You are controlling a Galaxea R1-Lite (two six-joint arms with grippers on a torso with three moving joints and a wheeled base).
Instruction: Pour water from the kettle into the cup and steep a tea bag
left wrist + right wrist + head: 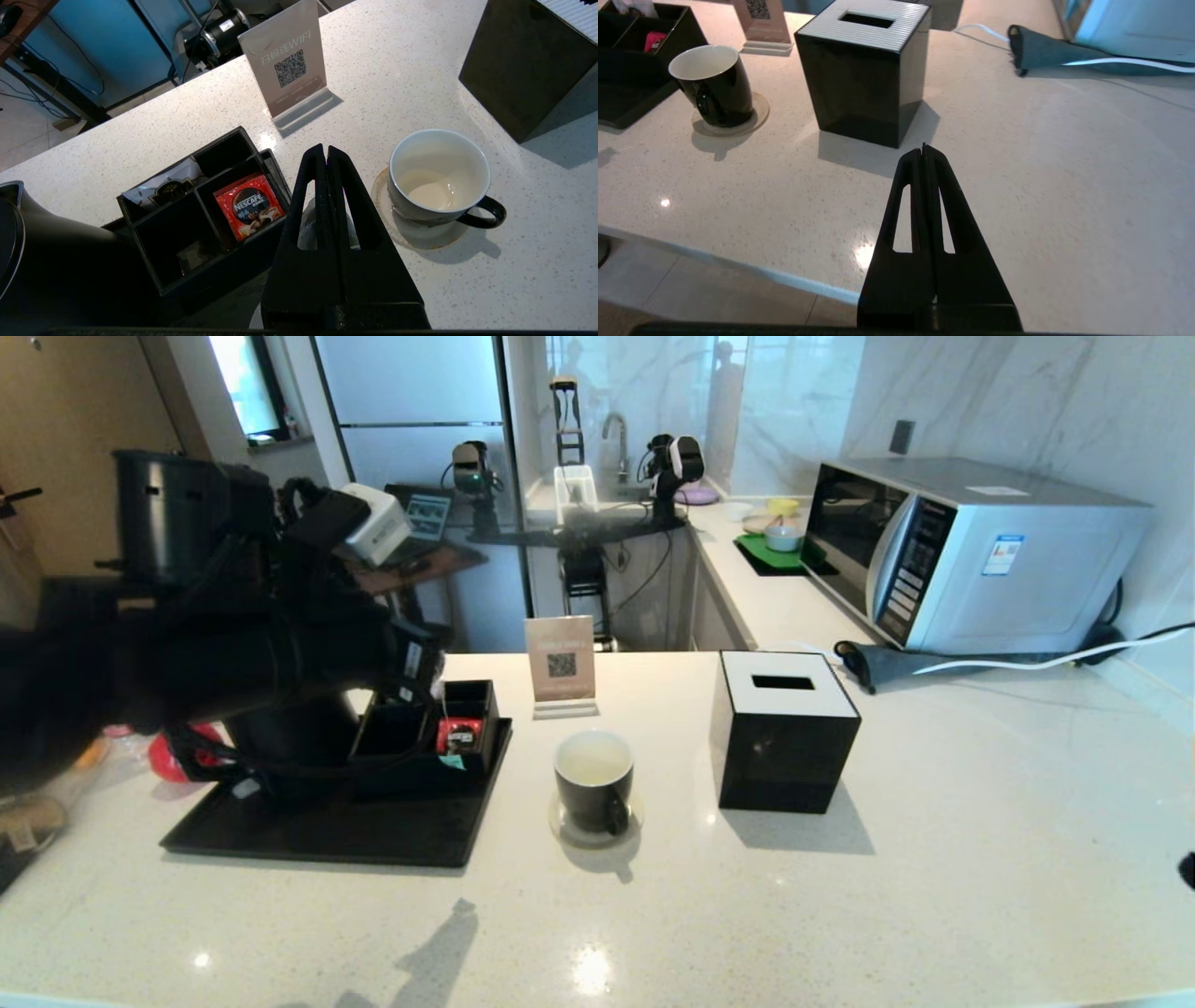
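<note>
The black cup [594, 782] [439, 177] [712, 84] stands on a round coaster mid-counter, with a shallow pool of clear water [434, 192] in its white inside. My left gripper [325, 148] hovers between the cup and the black organiser, shut on a pale tea bag [308, 224] that hangs under its fingers. The matte black kettle [51, 261] stands on the tray beside the organiser; in the head view my left arm [280, 653] largely hides it. My right gripper [924, 149] is shut and empty near the counter's front right edge.
A black tissue box [784, 728] stands right of the cup. A QR sign [561, 665] is behind the cup. The organiser [196, 275] holds a red Nescafe packet [247, 205] and sits on a black tray [327, 826]. A microwave [971, 551] fills the back right.
</note>
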